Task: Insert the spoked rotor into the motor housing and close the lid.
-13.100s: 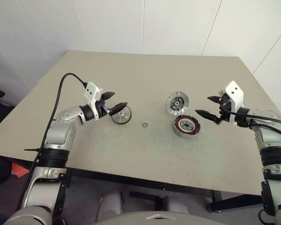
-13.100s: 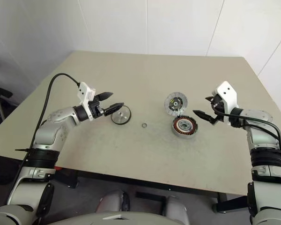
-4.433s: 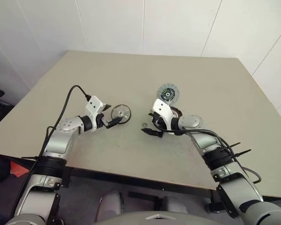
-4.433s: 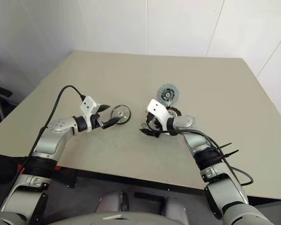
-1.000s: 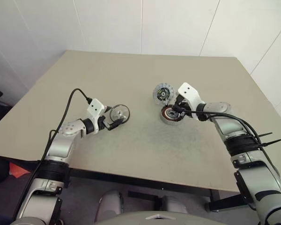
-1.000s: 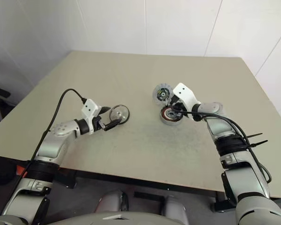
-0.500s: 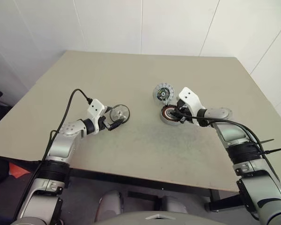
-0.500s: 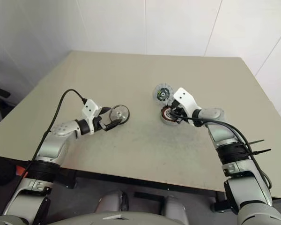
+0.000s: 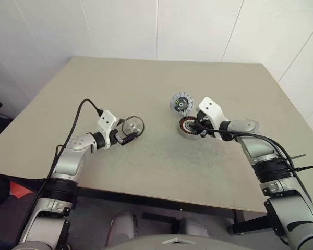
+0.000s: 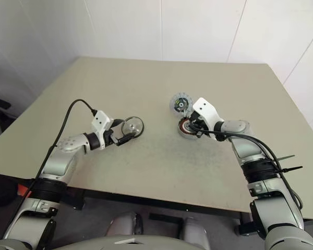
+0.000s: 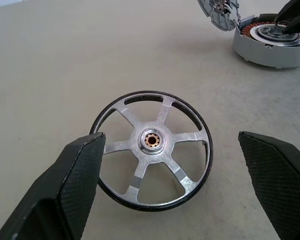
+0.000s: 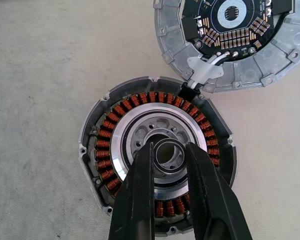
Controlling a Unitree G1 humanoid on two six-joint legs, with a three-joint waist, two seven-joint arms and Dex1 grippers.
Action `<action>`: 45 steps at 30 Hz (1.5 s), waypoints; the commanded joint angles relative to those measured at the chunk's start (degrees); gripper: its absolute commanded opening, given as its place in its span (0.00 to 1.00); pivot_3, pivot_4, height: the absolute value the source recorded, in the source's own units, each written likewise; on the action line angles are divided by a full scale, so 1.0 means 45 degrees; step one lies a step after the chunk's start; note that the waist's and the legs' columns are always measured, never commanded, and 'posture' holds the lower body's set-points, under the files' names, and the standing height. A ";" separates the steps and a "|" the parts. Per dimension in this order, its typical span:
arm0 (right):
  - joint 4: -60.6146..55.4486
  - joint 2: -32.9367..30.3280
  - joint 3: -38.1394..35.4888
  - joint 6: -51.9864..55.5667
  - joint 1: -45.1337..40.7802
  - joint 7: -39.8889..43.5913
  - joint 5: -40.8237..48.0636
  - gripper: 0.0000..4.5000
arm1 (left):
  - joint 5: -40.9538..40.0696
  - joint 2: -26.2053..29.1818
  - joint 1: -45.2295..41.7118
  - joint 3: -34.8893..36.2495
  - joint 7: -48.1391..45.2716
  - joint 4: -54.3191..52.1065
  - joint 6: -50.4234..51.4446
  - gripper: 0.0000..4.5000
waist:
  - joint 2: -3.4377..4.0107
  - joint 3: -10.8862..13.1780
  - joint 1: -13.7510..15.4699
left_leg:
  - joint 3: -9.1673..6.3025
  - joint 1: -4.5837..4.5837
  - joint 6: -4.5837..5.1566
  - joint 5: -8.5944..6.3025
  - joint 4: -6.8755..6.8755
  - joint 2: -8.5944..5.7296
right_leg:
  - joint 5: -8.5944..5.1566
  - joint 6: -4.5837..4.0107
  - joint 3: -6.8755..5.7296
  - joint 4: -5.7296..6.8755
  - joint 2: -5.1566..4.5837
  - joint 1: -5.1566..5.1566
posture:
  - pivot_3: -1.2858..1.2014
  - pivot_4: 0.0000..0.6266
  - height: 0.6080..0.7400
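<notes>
The spoked rotor (image 11: 152,150) rests on the table with its spoked face showing. My left gripper (image 11: 170,142) stands open around it, one finger on each side and neither touching it. Further right sits the motor housing (image 12: 107,150), its ring of copper windings open to view. The lid (image 12: 285,50) leans at the housing's far rim with its circuit side showing. My right gripper (image 12: 168,167) hangs over the housing's dark centre, shut on a small metal ring (image 12: 168,150). From the head I see the rotor (image 9: 133,125), the left gripper (image 9: 124,131), the housing (image 9: 187,128) and the lid (image 9: 180,102).
The beige table (image 9: 161,166) has bare room between the rotor and the housing and all along its front. A black cable (image 9: 78,117) loops over my left forearm. White walls stand behind the table's far edge.
Since a few seconds ago my right gripper has carried the small ring from the table to the housing's centre. Over the last second both grippers have kept their places.
</notes>
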 commanded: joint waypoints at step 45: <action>-0.0307 -0.0065 0.0045 -0.0425 0.0117 0.0038 -0.0201 0.09 | 0.0229 -0.0020 -0.0053 0.0162 0.0090 0.0015 -0.0510 1.00 | 0.0000 0.0000 0.0008 | -0.0001 0.0000 0.0001 0.0000 0.0005 -0.0001 | 0.0000 -0.0001 0.0000 0.0003 0.0000 0.0003 | 0.52 0.00 1.00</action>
